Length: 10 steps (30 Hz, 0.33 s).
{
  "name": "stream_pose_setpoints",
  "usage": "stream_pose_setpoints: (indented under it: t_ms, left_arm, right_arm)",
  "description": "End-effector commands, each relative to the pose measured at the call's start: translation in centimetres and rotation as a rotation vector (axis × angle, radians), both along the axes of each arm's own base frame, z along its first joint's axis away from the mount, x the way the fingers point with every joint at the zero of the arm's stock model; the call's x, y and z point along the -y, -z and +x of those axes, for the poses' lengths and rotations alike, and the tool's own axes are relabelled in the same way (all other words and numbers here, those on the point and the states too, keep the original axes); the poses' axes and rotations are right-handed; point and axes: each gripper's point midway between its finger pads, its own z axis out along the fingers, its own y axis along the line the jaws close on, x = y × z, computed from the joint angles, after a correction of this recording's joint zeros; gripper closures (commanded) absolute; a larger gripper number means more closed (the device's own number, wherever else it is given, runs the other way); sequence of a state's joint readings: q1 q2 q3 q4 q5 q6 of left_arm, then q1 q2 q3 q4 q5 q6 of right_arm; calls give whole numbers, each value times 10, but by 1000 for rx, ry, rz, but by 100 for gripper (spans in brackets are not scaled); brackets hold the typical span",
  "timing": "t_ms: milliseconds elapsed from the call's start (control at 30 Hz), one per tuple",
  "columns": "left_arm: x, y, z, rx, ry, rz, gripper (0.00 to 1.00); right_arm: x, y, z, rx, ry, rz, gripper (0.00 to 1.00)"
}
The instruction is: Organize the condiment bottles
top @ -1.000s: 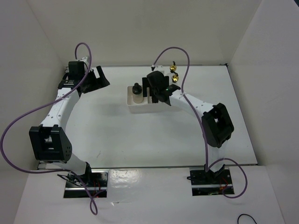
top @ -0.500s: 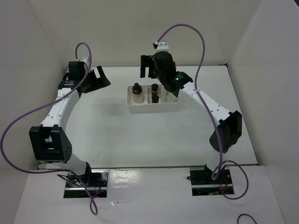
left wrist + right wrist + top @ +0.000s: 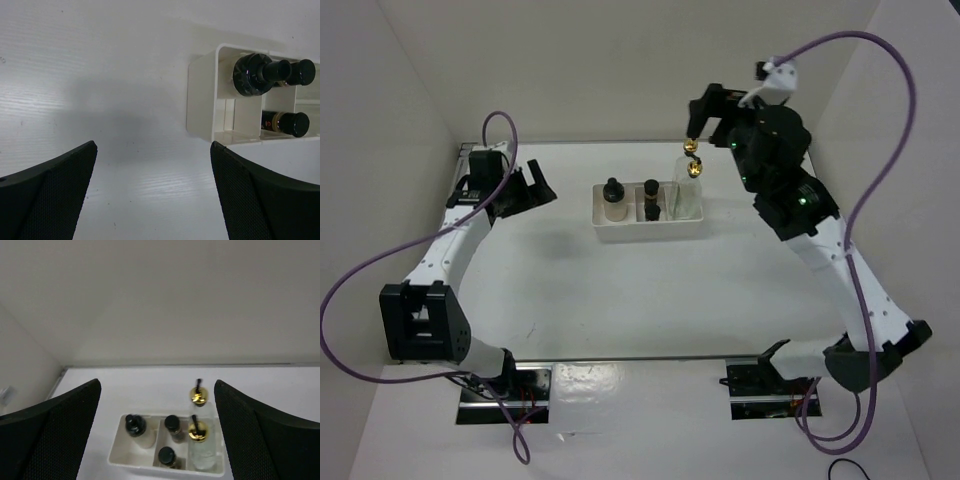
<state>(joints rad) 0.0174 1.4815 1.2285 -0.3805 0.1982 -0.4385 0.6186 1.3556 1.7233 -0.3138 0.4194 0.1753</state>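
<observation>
From above, my right gripper (image 3: 706, 112) has lifted back off the tray (image 3: 650, 232), spread and empty; my left gripper (image 3: 525, 185) is spread too. Left wrist: jars (image 3: 252, 75) sit in compartments. Right wrist: all five condiment bottles (image 3: 198, 432) seem housed; if I swing in low, I could clip the tall gold spouts (image 3: 198, 396).

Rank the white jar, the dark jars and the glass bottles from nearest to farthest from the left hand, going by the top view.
1. White jar, in the tray's left compartment, nearest the left hand.
2. Dark jars, in the middle compartment.
3. Glass bottles, at the tray's right end, farthest.
</observation>
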Motion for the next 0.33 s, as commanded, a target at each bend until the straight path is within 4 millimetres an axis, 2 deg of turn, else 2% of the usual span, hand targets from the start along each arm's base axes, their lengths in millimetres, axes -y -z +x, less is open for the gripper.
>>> stream_pose_setpoints:
  t_ms: [0,67,100,133,167,200,233,267,300]
  left_arm:
    - [-7,-36,-6,131,-55,-1,0]
    - [-10,-32,-14,134,-70,10,0]
    - [-14,-40,-19,162,-79,30,0]
    - [-16,-46,-21,181,-83,44,0]
    - [-18,-51,-26,200,-82,61,0]
    - [-22,-50,-28,201,-100,73,0]
    - [-24,-52,-30,203,-100,90,0]
    - [-24,-51,-30,205,-94,100,0]
    - [-24,-52,-33,208,-94,100,0]
  right_arm:
    - [73,17,10,-31,227,67,2]
    - [98,24,7,-35,286,156,2]
    - [119,34,-2,-33,325,171,2]
    - [128,38,-6,-28,344,188,2]
    - [136,54,-7,-37,363,183,2]
    - [151,53,-17,-19,395,191,2]
    - [153,54,-19,-16,381,203,2]
    - [154,70,-15,-46,378,188,2]
    - [157,73,-17,-54,371,184,2]
